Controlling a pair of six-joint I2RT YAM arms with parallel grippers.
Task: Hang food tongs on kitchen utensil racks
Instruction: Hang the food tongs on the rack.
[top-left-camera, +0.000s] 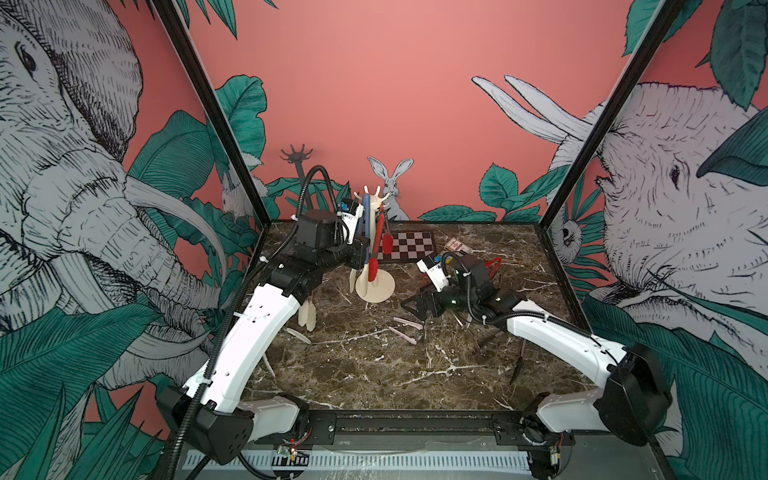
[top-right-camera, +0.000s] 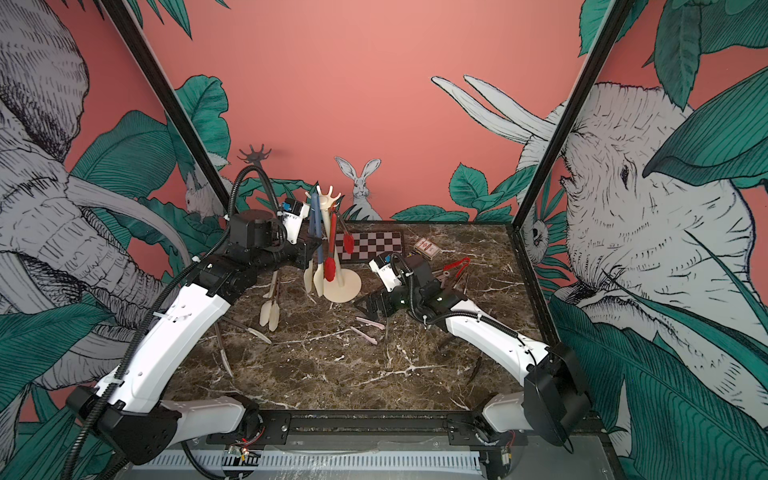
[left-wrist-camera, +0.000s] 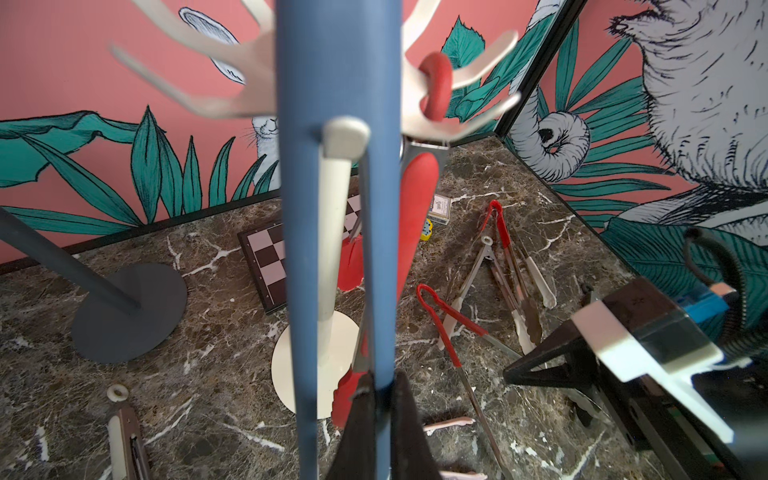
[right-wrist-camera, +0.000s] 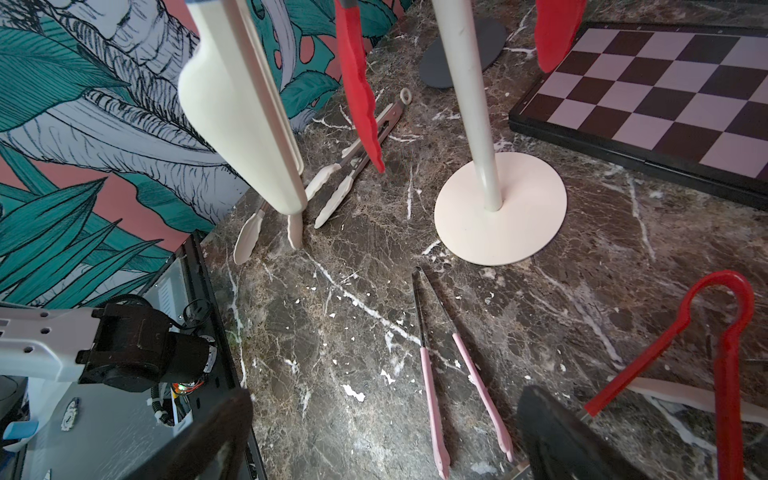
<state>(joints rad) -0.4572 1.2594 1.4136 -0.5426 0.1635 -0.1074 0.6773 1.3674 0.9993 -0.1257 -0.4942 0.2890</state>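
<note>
Left claw (left-wrist-camera: 376, 395): clenched on one arm of the blue tongs (left-wrist-camera: 299, 249), low on that arm, holding them upright.
Right claw (right-wrist-camera: 386, 397): spread wide and grasping nothing, low over the marble table (top-left-camera: 374, 374).
Blue tongs: they stand tall against the crown of the cream rack (top-left-camera: 379, 249). Their cream tips hang beside its round base. In the left wrist view a cream prong tip shows between the two blue arms, but I cannot tell whether they rest on it.
Red tongs (left-wrist-camera: 415, 208): these hang on the cream rack, with a red loop over one prong.
Dark grey rack (top-left-camera: 297, 156): it stands at the back left, behind the left arm.
Pink-tipped tongs (right-wrist-camera: 457, 374): they lie flat on the table under the right claw.
Red-looped tongs (right-wrist-camera: 706, 332): they lie just beside the right claw's finger.
Cream-tipped tongs (top-right-camera: 270, 311): they lie on the table beside the left arm.
Checkered board (top-left-camera: 409, 245): it lies flat behind the cream rack.
Writing: a small card box (left-wrist-camera: 440, 208) lies near the board. Its print is too small to read.
</note>
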